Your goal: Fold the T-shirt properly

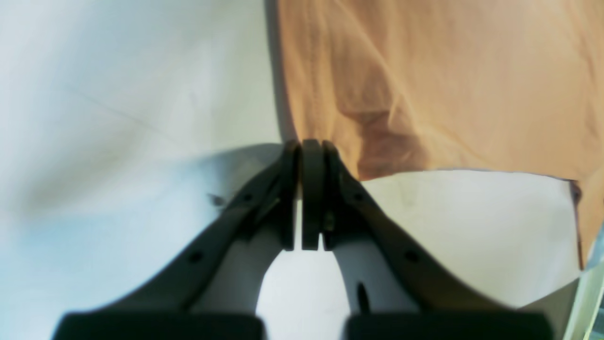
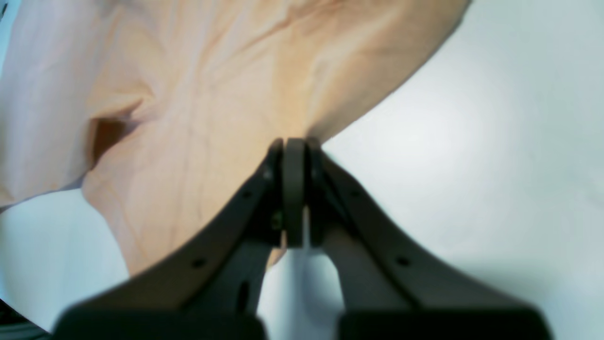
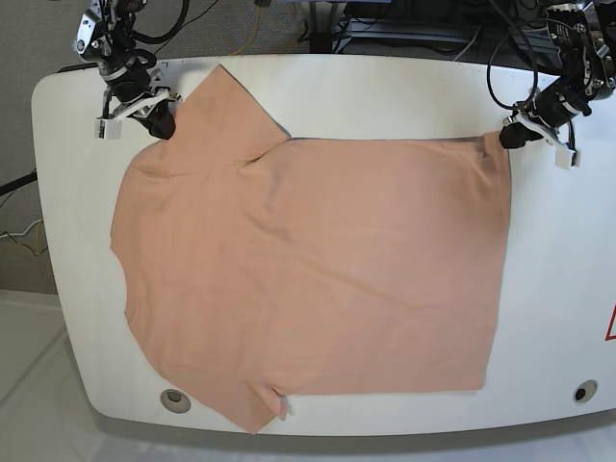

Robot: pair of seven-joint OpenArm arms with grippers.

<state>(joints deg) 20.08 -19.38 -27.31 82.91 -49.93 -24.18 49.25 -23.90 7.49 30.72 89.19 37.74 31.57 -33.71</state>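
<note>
T-shirt (image 3: 308, 279) lies flat and spread on the white desk (image 3: 404, 91), long axis running left-right in the base view: hem at that view's right, shoulders and sleeves at its left, near sleeve tip draped over the front edge. Both arms sit on the far long edge. Left gripper (image 3: 513, 135) has its fingers (image 1: 312, 156) pinched fully together on the far hem corner, fabric fanning away from the tips in the wrist view. Right gripper (image 3: 162, 120) likewise has its fingers (image 2: 295, 156) clamped tight on the far shoulder/sleeve edge, cloth spreading up and left from the tips. So the whole shirt body lies on the near side of both grips, toward the desk front. Judgement: next move is straightening the far hem corner, the left gripper pulling it outward and then opening; the shirt stays flat and unfolded.
</note>
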